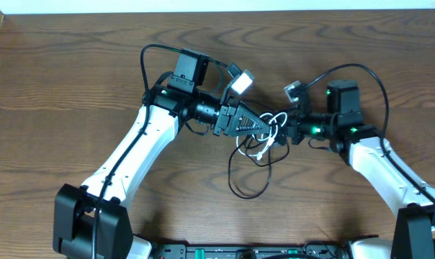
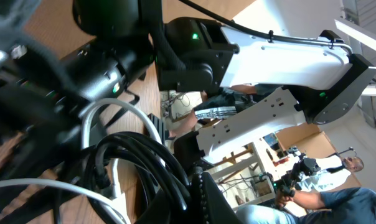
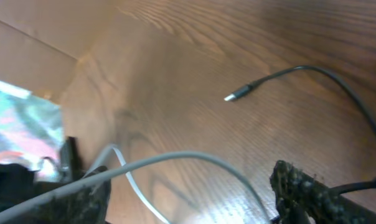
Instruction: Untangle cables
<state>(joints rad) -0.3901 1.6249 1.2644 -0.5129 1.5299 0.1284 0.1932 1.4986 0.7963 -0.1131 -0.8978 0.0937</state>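
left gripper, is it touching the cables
Touching. The left wrist view shows the cables bunched against the shut left gripper.

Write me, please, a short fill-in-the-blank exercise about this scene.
The table shows ____ grain. 
All the cables are black except one, which is ____. 
The left gripper is ____ on the cables. 
Missing words: wood; white; shut.
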